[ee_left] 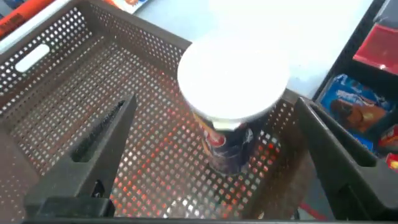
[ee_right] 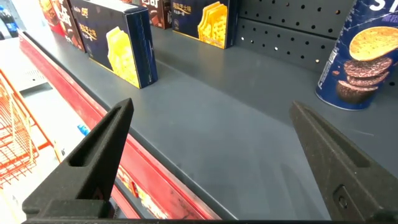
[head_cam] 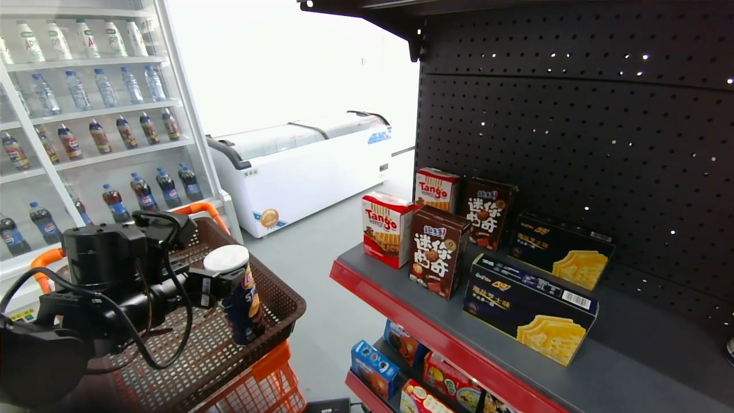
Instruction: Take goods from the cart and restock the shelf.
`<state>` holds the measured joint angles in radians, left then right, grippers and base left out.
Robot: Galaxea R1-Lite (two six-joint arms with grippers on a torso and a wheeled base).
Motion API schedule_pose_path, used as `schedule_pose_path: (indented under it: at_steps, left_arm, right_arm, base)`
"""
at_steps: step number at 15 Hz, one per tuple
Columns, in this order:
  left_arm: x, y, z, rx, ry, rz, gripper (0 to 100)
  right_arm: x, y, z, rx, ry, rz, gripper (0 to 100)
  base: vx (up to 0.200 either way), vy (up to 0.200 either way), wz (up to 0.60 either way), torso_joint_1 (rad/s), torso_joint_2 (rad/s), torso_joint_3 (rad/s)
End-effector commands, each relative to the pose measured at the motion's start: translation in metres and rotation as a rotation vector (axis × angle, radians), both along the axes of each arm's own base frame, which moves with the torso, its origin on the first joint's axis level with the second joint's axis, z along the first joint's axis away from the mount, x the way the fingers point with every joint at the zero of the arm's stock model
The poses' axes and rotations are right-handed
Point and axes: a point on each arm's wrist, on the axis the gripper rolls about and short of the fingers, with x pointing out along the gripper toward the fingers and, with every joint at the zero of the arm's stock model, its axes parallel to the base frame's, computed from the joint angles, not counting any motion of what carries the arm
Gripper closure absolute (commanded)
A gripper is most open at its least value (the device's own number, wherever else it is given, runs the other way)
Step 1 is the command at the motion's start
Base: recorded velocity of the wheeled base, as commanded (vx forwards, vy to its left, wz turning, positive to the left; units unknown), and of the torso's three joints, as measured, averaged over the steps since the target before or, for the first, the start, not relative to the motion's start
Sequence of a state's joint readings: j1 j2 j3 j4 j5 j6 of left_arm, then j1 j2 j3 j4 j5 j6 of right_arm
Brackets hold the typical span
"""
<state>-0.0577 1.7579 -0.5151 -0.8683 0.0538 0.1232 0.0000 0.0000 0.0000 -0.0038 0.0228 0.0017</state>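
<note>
Nearest to us in the head view, at the lower left of the frame, the left gripper (head_cam: pixel 221 284) hangs over the cart (head_cam: pixel 281 304) with its fingers on either side of a can of crisps (head_cam: pixel 243 312). The can stands upright in the corner of the basket, white lid up. At the centre and right, the shelf (head_cam: pixel 631 373) already carries red-and-white wafer boxes (head_cam: pixel 387 229), brown boxes (head_cam: pixel 437 258) and dark blue cracker boxes (head_cam: pixel 530 310), with bare grey board toward the lower right. Their fronts bear large lettering and pictures of the snacks, and one blue box has a barcode sticker; we leave the print unread. In the left wrist view, the left gripper (ee_left: pixel 214 106) is spread wide, with the can of crisps (ee_left: pixel 233 68) between its fingers and touching neither, so we judge it not yet grasped. In the right wrist view, the right gripper (ee_right: pixel 211 109) is likewise spread, pinching nothing, above the shelf (ee_right: pixel 236 130). A second can (ee_right: pixel 357 62), blue with pictured crisps, stands there near the pegboard back (ee_right: pixel 280 37). We judge restocking partly done: one can is shelved and one waits in the cart to be lifted.
</note>
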Motion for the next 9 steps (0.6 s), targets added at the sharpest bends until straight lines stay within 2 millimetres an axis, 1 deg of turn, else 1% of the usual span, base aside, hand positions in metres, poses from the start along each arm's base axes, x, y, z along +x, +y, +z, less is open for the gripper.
schedule_pose_path:
  at_steps: [1,3,5,7,9]
  left_arm:
    - [0.012,-0.006,-0.026,0.005,0.038,-0.006,0]
    - [0.017,-0.010,-0.046,0.028,0.039,0.042,0]
    - [0.019,-0.013,-0.060,0.005,0.036,0.044,0]
    - [0.020,-0.016,-0.071,0.000,0.027,0.061,0]
    - [0.023,-0.016,-0.076,-0.001,0.017,0.073,0]
  right_arm:
    - [0.000,0.000,0.000,0.000,-0.001,0.000,0]
    - [0.000,0.000,0.000,0.000,-0.001,0.000,0]
    - [0.000,0.000,0.000,0.001,-0.001,0.000,0]
    - [0.000,0.000,0.000,0.000,-0.001,0.000,0]
    - [0.000,0.000,0.000,0.000,-0.001,0.000,0]
  base:
    - [0.000,0.000,0.00,0.000,0.00,0.000]
    - [0.000,0.000,0.00,0.000,0.00,0.000]
    - [0.000,0.000,0.00,0.000,0.00,0.000]
    - [0.000,0.000,0.00,0.000,0.00,0.000]
    - [0.000,0.000,0.00,0.000,0.00,0.000]
